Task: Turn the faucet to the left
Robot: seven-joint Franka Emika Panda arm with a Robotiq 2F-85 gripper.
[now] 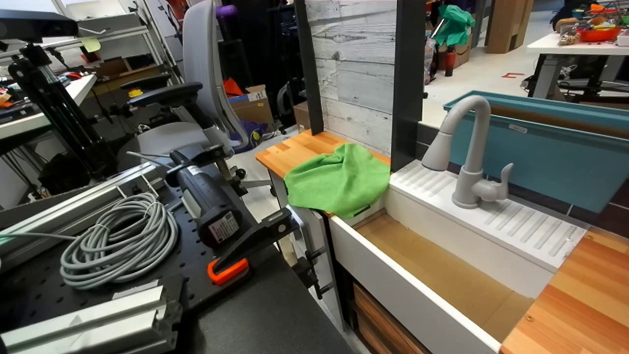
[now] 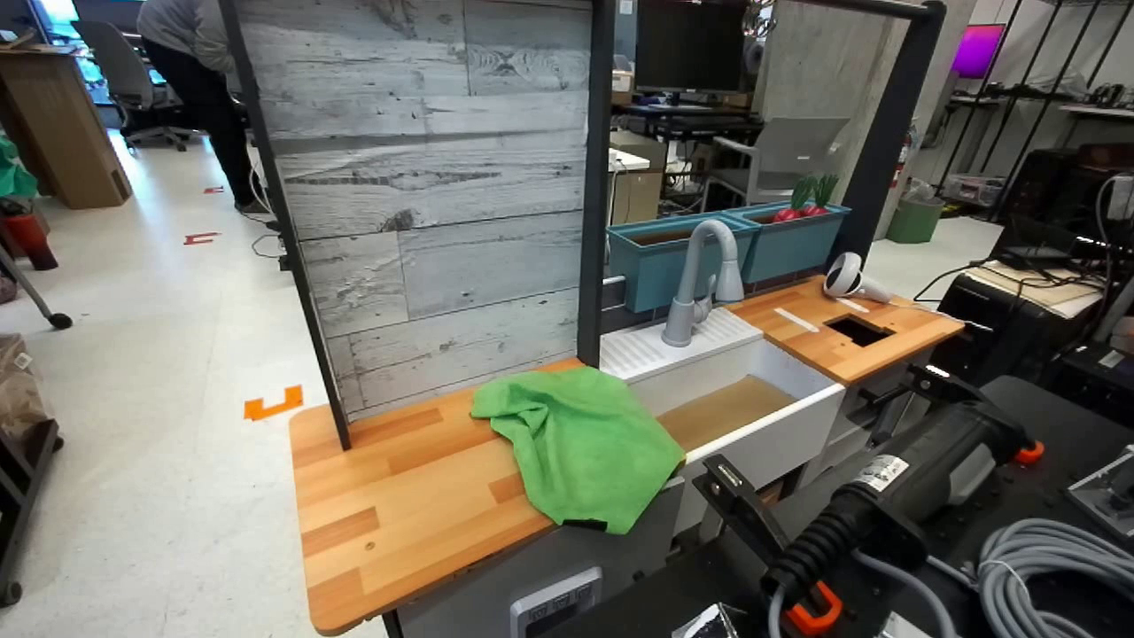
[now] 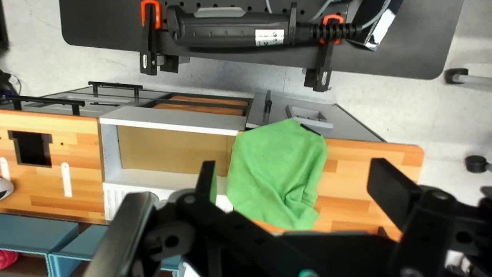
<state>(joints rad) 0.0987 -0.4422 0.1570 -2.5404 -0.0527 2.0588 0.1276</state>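
Pale floor [image 2: 177, 328] and an office chair [image 1: 199, 64] lie beyond the white sink [image 1: 383, 280], and on the ledge [image 1: 521, 228] at its back stands the faucet [image 1: 474, 155], upright, with nothing gripping it. Both exterior views show its arched spout [image 1: 437, 152] reaching out toward the sink, presumably so that water would fall there. Its small lever [image 1: 505, 179] sits low at one side, which should leave the spout clear for a sideways push. Teal planters [image 2: 642, 275] stand close behind, so a swing probably has more room toward the front.

Beside the sink, on the wooden table [image 2: 399, 496], a green towel [image 2: 594, 452] lies loosely, one corner hanging over the front edge; it looks put aside, as a dishcloth might be, rather than part of the job.

Only the wrist view shows the end effector [image 3: 294, 173], its fingers [image 3: 388, 188] spread wide and holding nothing. The towel appears between them simply because it lies below. I read this as a ready pose: contact with the faucet has yet to be made, and narrowing the gap may help with pushing.

Farther out, clamps [image 3: 149, 46] fix a dark cylindrical device [image 3: 230, 30] to a black table [image 1: 275, 305], likely so it cannot roll. Grey cable [image 1: 152, 253] is coiled there, perhaps to keep slack out of the way.
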